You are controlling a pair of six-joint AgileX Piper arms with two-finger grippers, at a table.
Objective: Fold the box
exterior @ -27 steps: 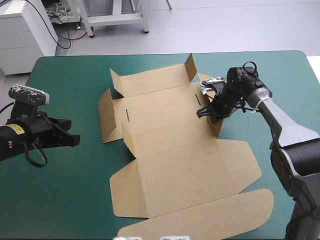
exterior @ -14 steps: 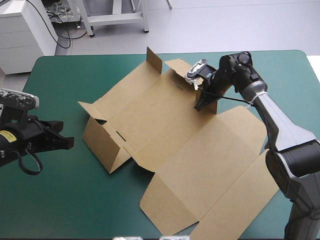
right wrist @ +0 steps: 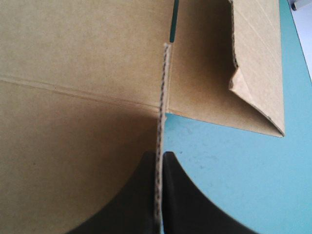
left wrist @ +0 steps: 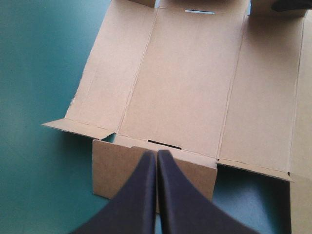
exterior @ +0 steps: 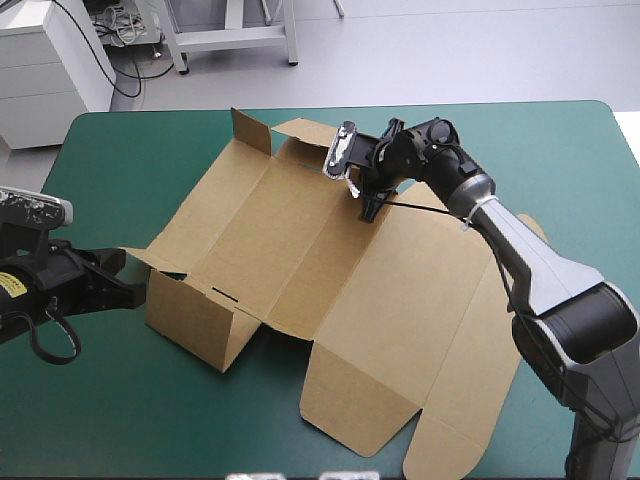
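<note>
brown cut-board box, lying diagonal: right gripper fingers clamped on far edge; left gripper fingers together, just beside raised wall.

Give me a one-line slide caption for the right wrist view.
Right gripper shut on an edge of the brown box, board seen edge-on between its black fingers, teal-green cover beside.

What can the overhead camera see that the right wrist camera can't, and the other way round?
Only the high view shows the whole box, one end wall raised, and the left gripper beside that wall. Only the right wrist view shows the board's corrugated edge pinched in the right gripper. Both show brown board on the teal-green cover.
</note>
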